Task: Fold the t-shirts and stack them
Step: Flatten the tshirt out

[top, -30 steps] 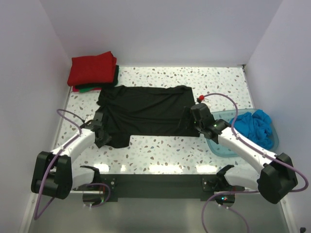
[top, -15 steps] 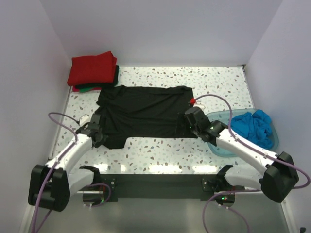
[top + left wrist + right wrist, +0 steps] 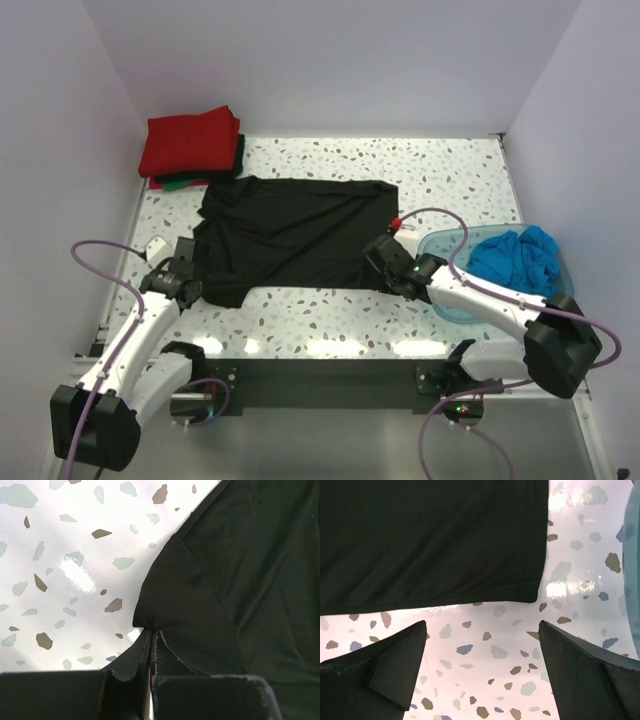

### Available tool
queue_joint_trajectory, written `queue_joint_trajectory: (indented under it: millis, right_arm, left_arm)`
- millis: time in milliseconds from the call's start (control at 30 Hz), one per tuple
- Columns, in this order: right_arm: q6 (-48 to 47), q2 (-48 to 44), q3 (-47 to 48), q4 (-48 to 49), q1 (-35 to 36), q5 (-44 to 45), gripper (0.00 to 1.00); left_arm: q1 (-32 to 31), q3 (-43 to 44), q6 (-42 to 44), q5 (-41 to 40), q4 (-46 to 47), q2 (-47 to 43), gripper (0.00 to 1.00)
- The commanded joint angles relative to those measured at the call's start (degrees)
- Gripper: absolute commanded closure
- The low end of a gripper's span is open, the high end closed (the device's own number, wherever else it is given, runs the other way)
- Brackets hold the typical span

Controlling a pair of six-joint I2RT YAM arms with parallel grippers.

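Left gripper (image 3: 151,632) clenched on a pinch of the black t-shirt (image 3: 295,228). The fabric bunches to a point right at the fingertips, at the near-left sleeve edge. The rest of the shirt lies flat ahead and to the gripper's right. The curved sleeve edge runs ahead-left of the tips, with bare speckled table (image 3: 330,310) outboard of it. The side wall (image 3: 60,200) is close on the left of this arm, so there is little room that way. Right gripper (image 3: 481,624) released, fingers (image 3: 395,670) spread wide with nothing between them, over bare table. The shirt's hem runs straight across just ahead of both tips, and its near-right corner sits ahead of the right-hand finger. Blue plastic tub (image 3: 455,305) lies just outboard of the right gripper, its rim at the right margin of the wrist view, with the bright blue t-shirt (image 3: 520,255) inside it. An open strip of table lies between the two grippers, on the near side of the hem. Red t-shirt (image 3: 190,143) sits folded on the green t-shirt (image 3: 185,183), well ahead of the left gripper in the far corner. Versus one second ago: the left gripper was partly open over the sleeve and has now closed, and its arm is drawn back and outward. The right gripper has moved off the shirt's right edge to sit in front of the hem, with its jaws as wide as before.
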Motion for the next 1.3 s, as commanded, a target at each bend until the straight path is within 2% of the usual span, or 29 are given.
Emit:
queue_joint_trajectory:
  millis: [0,233,400,567,800,867,933,967,1067,1100,1133,1233,1267]
  right_arm:
    - [5.44,0.47,-1.47,-0.4,-0.25,3.93,0.04]
    - [4.04,4.87,-3.31,5.57,-6.58,1.3,0.13]
    - [3.07,8.21,-2.61,7.78,-7.02,0.95,0.29]
    - [3.68,10.15,-3.67,8.3,-6.94,1.3,0.35]
    - [3.42,14.1,-4.46,10.85,-7.02,1.92,0.49]
    - [3.33,14.81,-4.81,11.99,-7.02,1.74,0.59]
    - [2.98,15.86,-5.25,12.43,-7.02,1.91,0.64]
    - [2.63,16.13,-5.34,12.96,-7.02,2.44,0.71]
    - [1.41,15.17,-5.43,13.92,-6.85,2.18,0.86]
    - [1.05,14.38,-5.34,13.67,-6.76,2.27,0.96]
    - [0.7,12.02,-4.47,12.88,-6.5,2.61,1.0]
    - [-1.32,6.74,-1.05,6.83,-5.97,6.21,1.0]
    - [-2.63,2.11,-0.07,3.76,-5.79,7.0,1.0]
  left_arm:
    - [0.42,1.42,-0.77,-1.09,-1.02,-1.08,1.0]
    - [0.42,0.19,0.19,0.84,0.21,-2.67,1.0]
    - [0.42,0.1,0.55,1.99,1.09,-1.61,1.0]
    - [0.42,0.27,0.55,1.81,1.0,-1.96,1.0]
    - [0.42,0.1,0.46,1.81,1.09,-2.31,1.0]
    - [0.42,0.01,0.46,1.99,1.18,-2.31,1.0]
    - [0.42,0.1,0.55,2.08,1.26,-2.4,1.0]
    - [0.42,0.1,0.55,1.99,1.26,-2.49,1.0]
    - [0.42,0.54,0.72,2.08,1.09,-3.01,1.0]
    - [0.42,1.23,0.98,2.51,1.18,-3.19,1.0]
    - [0.42,1.76,1.86,2.69,1.35,-3.45,1.0]
    - [0.42,5.27,3.96,3.31,1.35,-5.21,1.0]
    - [0.42,7.02,4.32,3.22,0.92,-6.26,1.0]
